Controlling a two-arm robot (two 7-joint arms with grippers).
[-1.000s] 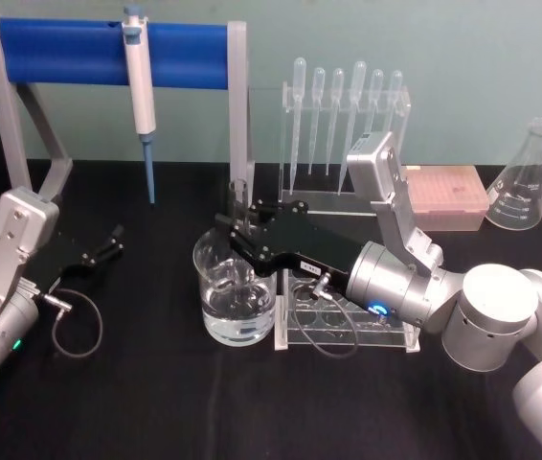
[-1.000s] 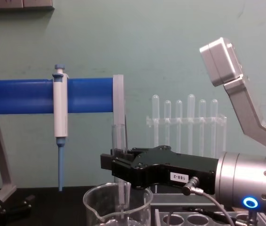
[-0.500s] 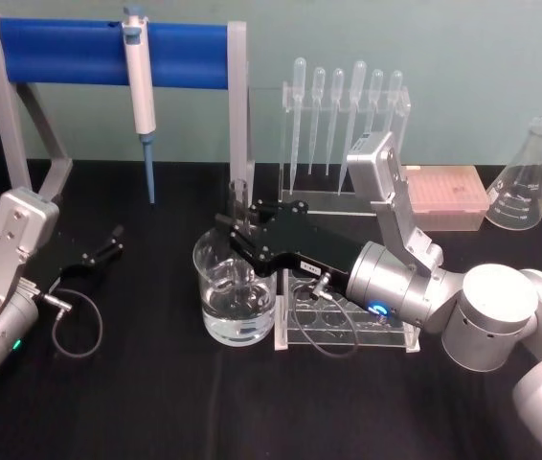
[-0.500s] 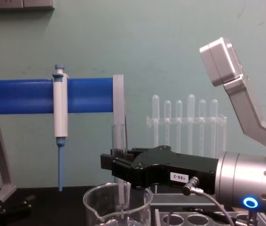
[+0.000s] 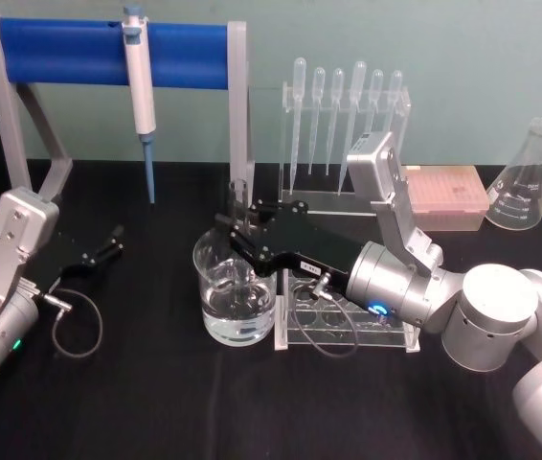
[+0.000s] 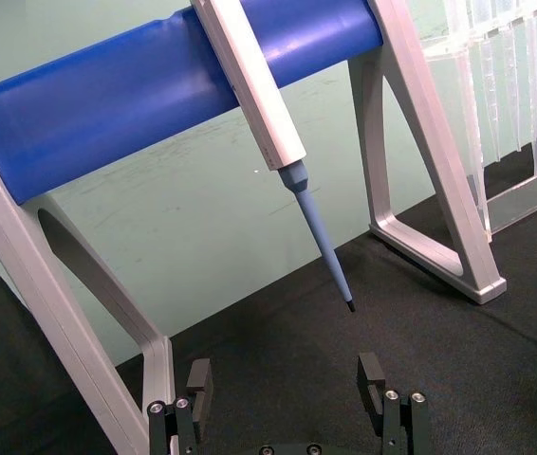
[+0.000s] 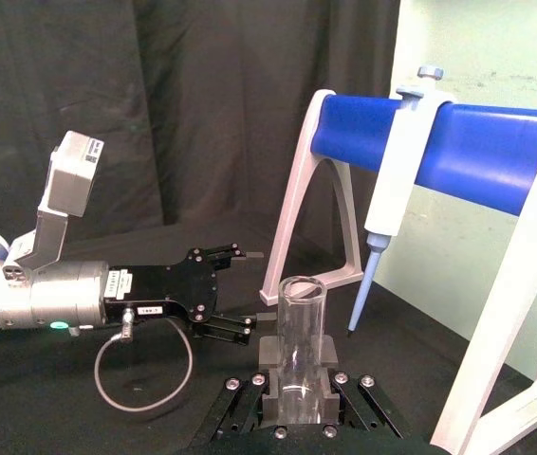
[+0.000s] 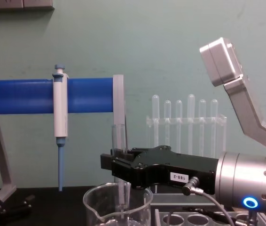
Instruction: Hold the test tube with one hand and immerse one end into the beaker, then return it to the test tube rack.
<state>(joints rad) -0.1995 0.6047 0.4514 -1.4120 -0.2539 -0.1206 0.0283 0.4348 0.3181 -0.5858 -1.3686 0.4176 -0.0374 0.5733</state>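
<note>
The test tube [image 5: 238, 196] stands upright with its lower end inside the beaker [image 5: 215, 316], which holds some clear liquid. My right gripper [image 5: 236, 230] is shut on the tube's middle, directly above the beaker. From the chest, the test tube [image 8: 119, 134] rises above the right gripper [image 8: 115, 162] and its lower end dips below the rim of the beaker [image 8: 93, 209]. The right wrist view looks along the test tube [image 7: 299, 332], clamped between the pads. My left gripper [image 5: 106, 247] rests open on the table at the left, with nothing in it.
A blue-barred stand [image 5: 70, 50] with a hanging pipette [image 5: 140, 96] sits behind. A clear rack with round holes [image 5: 348, 326] stands right beside the beaker. Plastic pipettes [image 5: 343, 115], a pink tip box [image 5: 443, 196] and a conical flask [image 5: 525, 182] are at the back right.
</note>
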